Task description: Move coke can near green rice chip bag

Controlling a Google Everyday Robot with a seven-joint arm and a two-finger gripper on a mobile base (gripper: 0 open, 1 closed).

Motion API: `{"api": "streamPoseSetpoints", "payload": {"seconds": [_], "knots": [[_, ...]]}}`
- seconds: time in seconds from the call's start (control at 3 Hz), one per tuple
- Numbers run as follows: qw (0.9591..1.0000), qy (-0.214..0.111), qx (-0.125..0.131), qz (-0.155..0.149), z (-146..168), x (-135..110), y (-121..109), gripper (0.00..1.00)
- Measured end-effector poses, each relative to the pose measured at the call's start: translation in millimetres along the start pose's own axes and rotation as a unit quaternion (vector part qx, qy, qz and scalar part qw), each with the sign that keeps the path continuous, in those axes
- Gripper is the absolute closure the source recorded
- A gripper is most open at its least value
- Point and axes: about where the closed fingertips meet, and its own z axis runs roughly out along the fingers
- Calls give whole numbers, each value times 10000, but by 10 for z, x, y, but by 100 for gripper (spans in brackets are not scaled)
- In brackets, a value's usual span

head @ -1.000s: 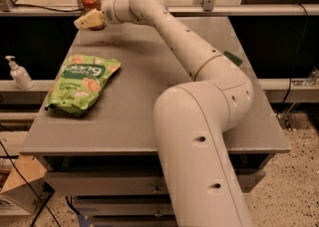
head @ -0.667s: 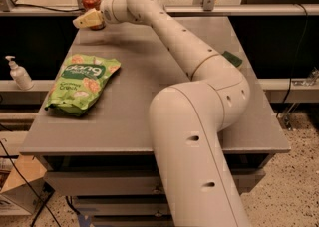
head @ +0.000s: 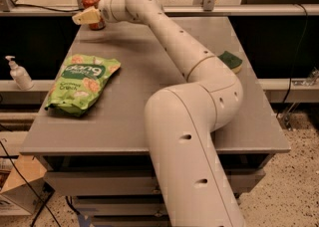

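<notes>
The coke can (head: 91,3), red-orange with a silver top, stands upright at the far left corner of the grey table (head: 114,131). My gripper (head: 87,17) is stretched out to it at the end of the long white arm; its cream tip lies right in front of the can and hides the can's middle. The green rice chip bag (head: 79,84) lies flat on the left side of the table, well in front of the can and apart from it.
A green-and-yellow sponge (head: 230,60) lies at the table's right edge, partly behind my arm. A white pump bottle (head: 19,74) stands on a ledge left of the table. A cardboard box (head: 20,181) sits on the floor at lower left. A rail runs behind the table.
The gripper stays at the can. The arm's lower links have shifted slightly to the left. The can and the bag have not moved.
</notes>
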Motion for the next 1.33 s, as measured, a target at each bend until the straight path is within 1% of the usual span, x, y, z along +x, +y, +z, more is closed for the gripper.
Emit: {"api": "streamPoseSetpoints", "payload": {"seconds": [0.33,0.67,1.0,1.33], "knots": [[9998,-140,-77,129,71,-18,18,39],[9996,-198,-129,178,105,-28,29,63],[9994,-251,-181,177,62,-57,23,86],[9981,-420,-400,-201,-303,-441,30,100]]}}
